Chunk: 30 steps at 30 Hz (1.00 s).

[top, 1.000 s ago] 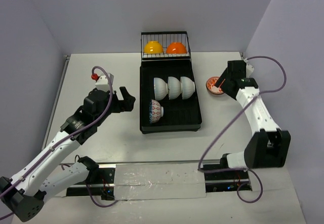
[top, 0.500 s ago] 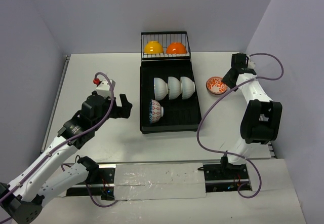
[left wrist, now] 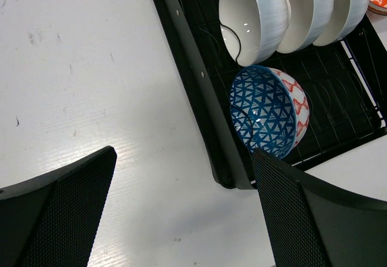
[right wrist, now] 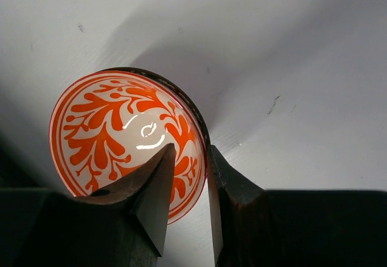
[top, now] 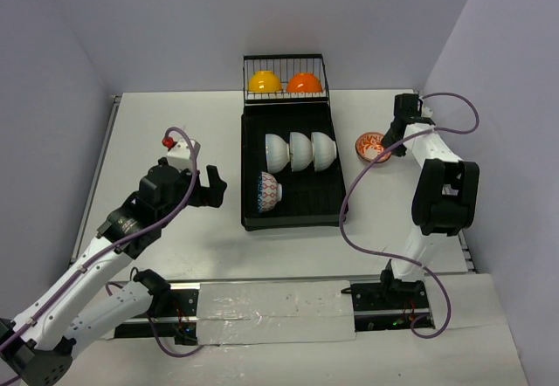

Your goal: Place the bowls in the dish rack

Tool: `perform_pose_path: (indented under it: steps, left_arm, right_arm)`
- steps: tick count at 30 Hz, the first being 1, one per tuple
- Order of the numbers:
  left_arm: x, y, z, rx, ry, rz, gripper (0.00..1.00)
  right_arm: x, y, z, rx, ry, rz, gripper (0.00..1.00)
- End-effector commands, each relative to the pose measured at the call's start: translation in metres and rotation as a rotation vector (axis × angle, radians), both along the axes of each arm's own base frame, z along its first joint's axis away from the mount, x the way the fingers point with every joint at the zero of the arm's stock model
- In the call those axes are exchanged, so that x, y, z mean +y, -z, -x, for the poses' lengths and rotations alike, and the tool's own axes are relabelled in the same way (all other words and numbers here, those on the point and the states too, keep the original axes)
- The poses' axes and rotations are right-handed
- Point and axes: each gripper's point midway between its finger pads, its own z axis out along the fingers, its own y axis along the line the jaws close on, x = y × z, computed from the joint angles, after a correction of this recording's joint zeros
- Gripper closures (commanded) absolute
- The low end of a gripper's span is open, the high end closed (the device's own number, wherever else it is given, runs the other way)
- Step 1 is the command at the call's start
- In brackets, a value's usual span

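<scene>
The black dish rack [top: 294, 213] stands at mid table; its rim also shows in the left wrist view [left wrist: 187, 55]. Three white bowls [top: 300, 150] stand on edge in it, with a blue-inside patterned bowl [top: 269, 191] [left wrist: 266, 110] in front of them. A yellow bowl [top: 265, 81] and an orange bowl [top: 305, 82] lie upside down in the wire basket. A bowl with an orange-red pattern [top: 371, 148] [right wrist: 127, 128] sits on the table right of the rack. My right gripper [top: 384, 137] [right wrist: 190, 152] is closing on its rim, one finger inside, one outside. My left gripper [top: 217, 183] [left wrist: 181, 158] is open and empty, left of the rack.
The grey walls close the table at the back and on both sides. The right arm's purple cable [top: 358, 194] loops over the table right of the rack. Bare white table [left wrist: 91, 67] lies between the left gripper and the rack.
My right arm has come down and its gripper has settled on the patterned bowl's rim. My left gripper has drawn back slightly from the rack.
</scene>
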Motion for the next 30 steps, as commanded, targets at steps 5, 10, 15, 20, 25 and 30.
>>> perform_pose_path:
  steps: [5,10,15,20,25,30]
  left_arm:
    - [-0.001,-0.001,0.005,-0.004,0.029,0.003,0.01]
    - [-0.002,0.0,0.007,-0.001,0.032,0.012,0.01]
    - [-0.002,0.002,0.007,0.007,0.032,0.015,0.01]
    - [-0.002,0.001,0.008,0.007,0.029,0.023,0.01]
    - [-0.005,0.001,0.007,0.011,0.041,0.025,0.01]
    - [-0.007,-0.002,0.006,0.004,0.053,0.019,0.01]
  right_arm:
    - [-0.011,-0.012,-0.021,-0.052,0.003,0.045,0.69]
    - [-0.012,-0.003,-0.018,-0.02,-0.002,0.052,0.69]
    - [-0.014,0.001,-0.018,-0.011,-0.007,0.065,0.69]
    - [-0.018,-0.001,-0.019,-0.008,-0.012,0.087,0.75]
    - [-0.021,-0.008,-0.019,-0.013,-0.01,0.107,0.96]
    - [-0.023,-0.024,-0.016,-0.033,-0.014,0.125,1.0]
